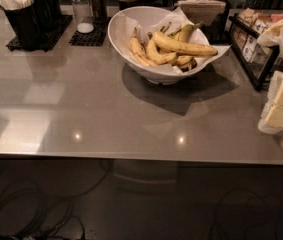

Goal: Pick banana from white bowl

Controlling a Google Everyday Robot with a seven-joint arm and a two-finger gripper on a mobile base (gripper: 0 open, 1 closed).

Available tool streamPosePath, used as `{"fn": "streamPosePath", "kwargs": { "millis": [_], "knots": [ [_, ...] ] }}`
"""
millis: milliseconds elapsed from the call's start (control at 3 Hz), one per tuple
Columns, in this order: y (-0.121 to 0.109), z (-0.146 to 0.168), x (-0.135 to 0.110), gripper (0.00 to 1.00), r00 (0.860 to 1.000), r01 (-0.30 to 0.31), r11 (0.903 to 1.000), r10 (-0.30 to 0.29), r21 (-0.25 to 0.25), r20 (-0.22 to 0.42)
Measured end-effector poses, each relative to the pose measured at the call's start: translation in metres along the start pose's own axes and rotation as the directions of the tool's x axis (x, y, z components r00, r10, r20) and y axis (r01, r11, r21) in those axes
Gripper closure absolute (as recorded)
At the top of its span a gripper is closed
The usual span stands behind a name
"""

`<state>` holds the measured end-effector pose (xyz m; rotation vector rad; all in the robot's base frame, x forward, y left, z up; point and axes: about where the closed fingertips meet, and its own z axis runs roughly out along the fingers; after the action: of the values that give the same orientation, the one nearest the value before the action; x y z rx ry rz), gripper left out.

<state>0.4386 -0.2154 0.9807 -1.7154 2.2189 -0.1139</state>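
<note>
The white bowl (117, 31), lined with white paper, stands on the grey counter at the back centre. It holds several bananas. The banana (185, 47), the longest and nearly straight, lies on top across the bowl's right side, pointing right. Shorter curved bananas (148, 53) lie under it to the left, and a greenish-stemmed one (187, 31) lies behind it. My gripper (282, 103), pale cream and blocky, hangs at the right edge of the view, right of and nearer than the bowl, apart from it.
Black cups of white utensils (25, 15) and two shakers (87, 6) stand at the back left. A napkin holder (201, 6) stands behind the bowl. A black rack of packets (253, 41) stands right of the bowl. The counter's front edge (131, 156) runs across the view.
</note>
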Motion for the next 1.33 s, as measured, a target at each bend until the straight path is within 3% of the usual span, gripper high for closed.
{"fn": "streamPosePath", "kwargs": {
  "millis": [333, 1333],
  "knots": [
    [-0.001, -0.001, -0.001, 0.00, 1.000, 0.003, 1.0000, -0.003, 0.003, 0.002],
    [-0.070, 0.002, -0.058, 0.00, 0.988, 0.091, 0.9946, -0.084, -0.049, 0.127]
  ]
}}
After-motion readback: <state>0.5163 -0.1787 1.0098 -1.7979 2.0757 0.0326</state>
